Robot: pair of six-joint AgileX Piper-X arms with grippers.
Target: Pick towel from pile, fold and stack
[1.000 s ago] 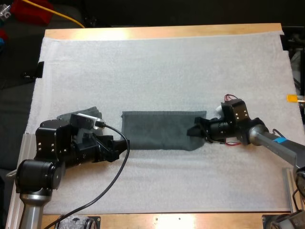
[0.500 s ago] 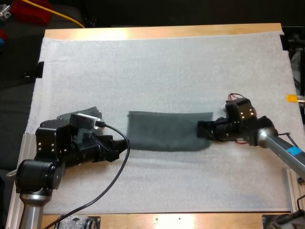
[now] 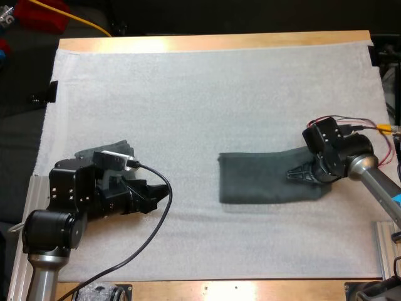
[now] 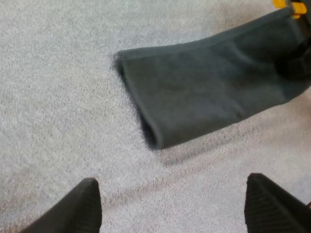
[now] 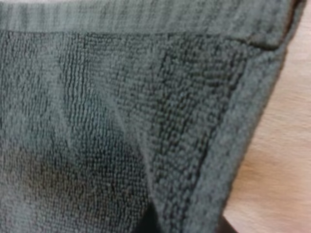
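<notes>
**Folded towel held at the mat's right side**

My right gripper (image 3: 294, 174) is clamped on the right end of a folded dark grey-green towel (image 3: 257, 182), and that end rises slightly off the white mat (image 3: 207, 94). The rest of the towel lies flat, running from about the mat's middle toward its right edge, nearer the near edge than the far one. My left gripper (image 3: 158, 195) is raised high by the mat's left edge, jaws wide apart and holding nothing, well clear of the towel's free end. A crumpled dark grey-green towel (image 3: 119, 148) lies just behind that arm.
</notes>
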